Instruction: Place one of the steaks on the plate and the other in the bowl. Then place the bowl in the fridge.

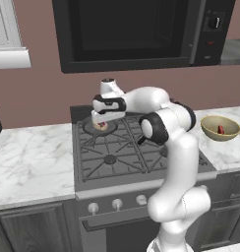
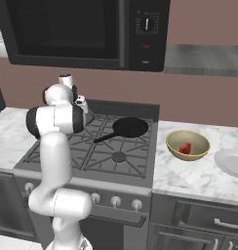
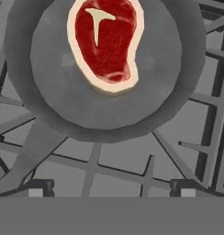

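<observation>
One steak [image 3: 106, 43], red with a pale fat rim, lies in a grey pan [image 3: 58, 96] on the stove's back-left burner. My gripper [image 3: 111, 189] hangs open just above this pan, with the steak ahead of its fingertips [image 3: 40, 188] and nothing between them. From the left base view the gripper [image 1: 100, 122] points down over the same steak [image 1: 101, 127]. The other steak [image 2: 185, 148] sits in the tan bowl [image 2: 201, 146] on the counter right of the stove. Further right lies the light-grey plate [image 2: 231, 163], bare. The fridge is out of view.
A black frying pan [image 2: 130, 127] rests on the back-right burner with its handle pointing left and forward. The microwave [image 1: 127, 29] hangs above the stove. Marble counter [image 1: 28, 157] runs left and right of the stove.
</observation>
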You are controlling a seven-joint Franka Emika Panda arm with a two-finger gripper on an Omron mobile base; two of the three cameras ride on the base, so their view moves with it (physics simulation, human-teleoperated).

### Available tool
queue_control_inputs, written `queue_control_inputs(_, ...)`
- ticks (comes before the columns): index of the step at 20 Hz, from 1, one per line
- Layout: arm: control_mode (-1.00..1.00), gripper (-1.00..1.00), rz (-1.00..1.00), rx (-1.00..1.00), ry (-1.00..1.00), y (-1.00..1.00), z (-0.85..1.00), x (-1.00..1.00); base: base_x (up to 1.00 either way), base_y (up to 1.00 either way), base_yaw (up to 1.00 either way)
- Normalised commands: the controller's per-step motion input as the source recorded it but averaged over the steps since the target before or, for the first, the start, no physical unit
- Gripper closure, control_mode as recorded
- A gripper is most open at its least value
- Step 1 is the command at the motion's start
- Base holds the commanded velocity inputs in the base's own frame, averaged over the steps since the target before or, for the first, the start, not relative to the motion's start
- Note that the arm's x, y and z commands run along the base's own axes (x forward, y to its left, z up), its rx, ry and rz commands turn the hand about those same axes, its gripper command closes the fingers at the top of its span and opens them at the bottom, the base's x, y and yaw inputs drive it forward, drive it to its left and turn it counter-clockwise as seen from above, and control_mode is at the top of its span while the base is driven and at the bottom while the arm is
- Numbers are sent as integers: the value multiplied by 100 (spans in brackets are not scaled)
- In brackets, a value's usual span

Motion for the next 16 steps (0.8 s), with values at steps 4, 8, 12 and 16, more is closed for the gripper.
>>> queue_control_inputs(4,-100,-100,0,-8,15,14,-4,43,0,0,0)
queue_control_inputs(8,-100,-100,0,-5,9,19,-1,43,0,0,0)
queue_control_inputs(12,-100,-100,0,-1,2,6,-34,46,0,0,0)
queue_control_inputs(16,-100,-100,0,0,0,0,-41,30,0,0,0)
